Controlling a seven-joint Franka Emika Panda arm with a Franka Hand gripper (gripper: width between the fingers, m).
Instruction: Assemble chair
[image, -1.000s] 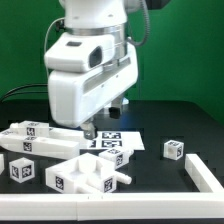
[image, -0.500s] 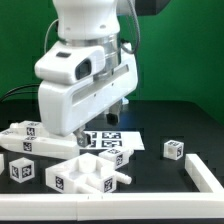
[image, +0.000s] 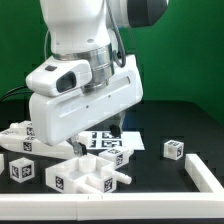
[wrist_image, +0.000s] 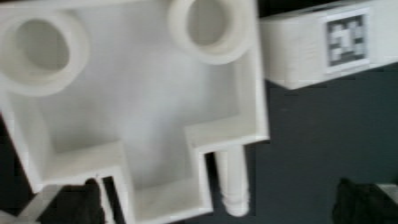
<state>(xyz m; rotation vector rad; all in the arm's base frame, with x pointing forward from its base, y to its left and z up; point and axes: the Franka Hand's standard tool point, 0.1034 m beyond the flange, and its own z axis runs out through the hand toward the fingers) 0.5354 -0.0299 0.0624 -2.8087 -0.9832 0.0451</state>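
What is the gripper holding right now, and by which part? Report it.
Nothing is held. The gripper is open, its fingers spread wide above the white chair slab with two round holes, not closed on any part of it.

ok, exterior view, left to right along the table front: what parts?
Tagged white block → flat chair slab with pegs → small tagged cube → white rail at the right edge. Marker board overlaps the slab, left out.
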